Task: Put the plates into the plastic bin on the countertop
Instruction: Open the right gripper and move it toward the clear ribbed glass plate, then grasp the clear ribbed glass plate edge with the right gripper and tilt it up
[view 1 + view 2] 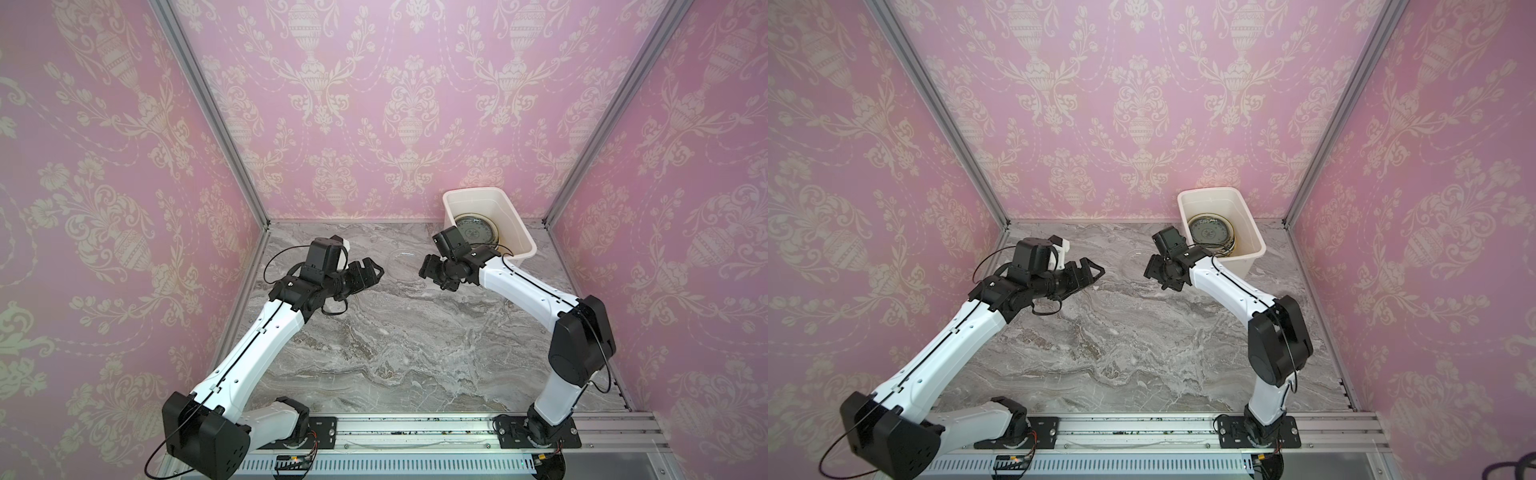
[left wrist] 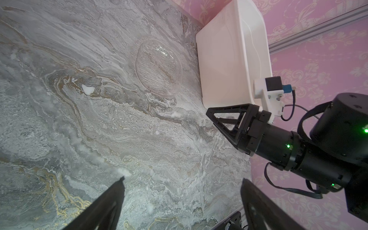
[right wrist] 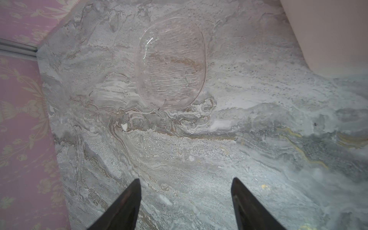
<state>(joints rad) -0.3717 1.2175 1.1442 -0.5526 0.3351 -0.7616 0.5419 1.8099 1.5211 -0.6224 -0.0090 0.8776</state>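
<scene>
Left claw [image 2: 183,178] and right claw [image 3: 186,179] gape empty, flanking the clear plate [image 3: 171,63] on the tabletop [image 3: 199,149], seemingly poised to move it into the bin [image 2: 229,59].

Countertop [image 1: 395,353] is open across the centre and lower half in both top views. One flat obstacle sits upper centre: clear glass plate [image 1: 401,266], in the gap between left gripper [image 1: 374,272] and right gripper [image 1: 428,270], clear of both. Plastic bin [image 1: 513,226] blocks the upper right by the back wall. Plate stack [image 1: 473,232] covers its floor, with room above. The right wrist overlaps the bin's left rim.
</scene>
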